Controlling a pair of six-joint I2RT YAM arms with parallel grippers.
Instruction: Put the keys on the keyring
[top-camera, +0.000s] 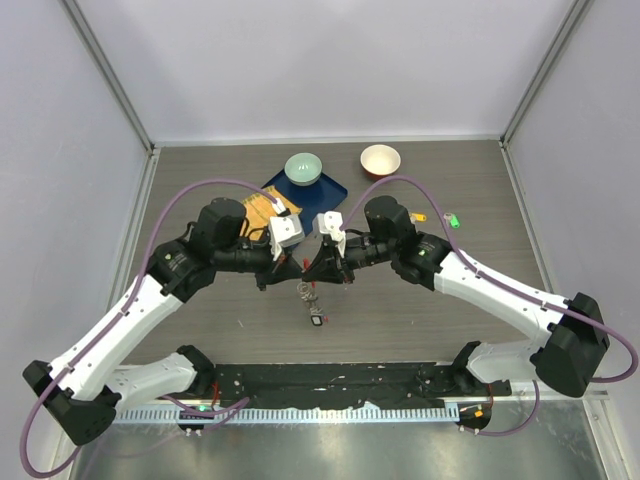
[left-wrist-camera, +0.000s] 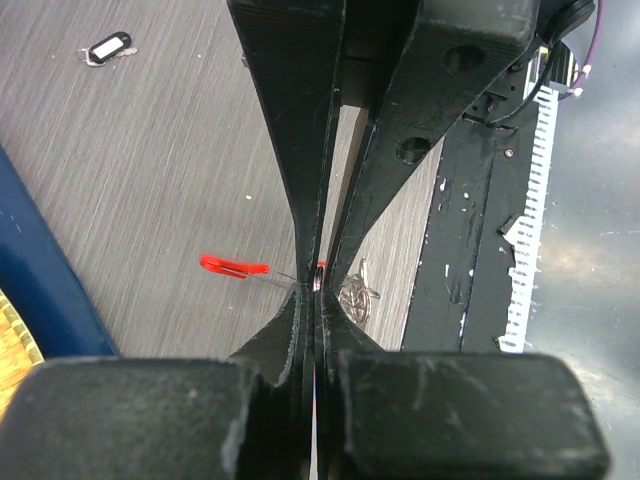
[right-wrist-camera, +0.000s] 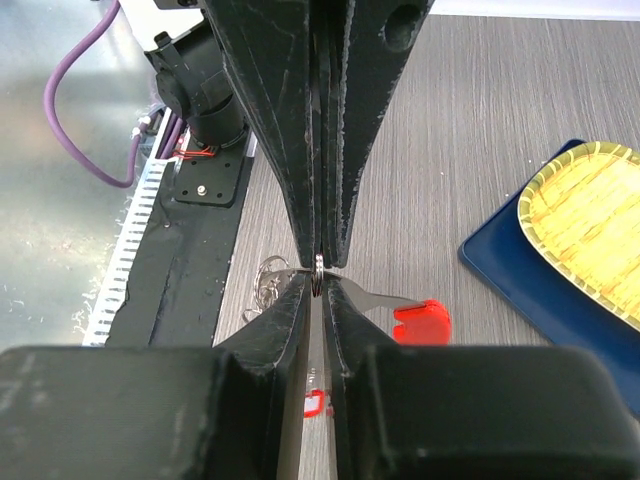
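From above, the left gripper (top-camera: 293, 268) and right gripper (top-camera: 318, 268) stood tip to tip over the table (top-camera: 200, 330). The keyring (top-camera: 311, 298) dangled from them toward 6 o'clock. The yellow key (top-camera: 420, 215) and green key (top-camera: 453, 220) lay at 2 o'clock of that meeting point, well apart from it.

In the left wrist view, the left gripper (left-wrist-camera: 315, 305) was pinched tight on the keyring's thin silver ring (left-wrist-camera: 318, 281). A red piece (left-wrist-camera: 233, 266) showed at 9 o'clock of the ring, and the black key (left-wrist-camera: 105, 48) lay far off at 11 o'clock.

In the right wrist view, the right gripper (right-wrist-camera: 318, 292) was clamped on the same ring (right-wrist-camera: 318, 267), with a red-tagged piece (right-wrist-camera: 420, 320) at 4 o'clock.
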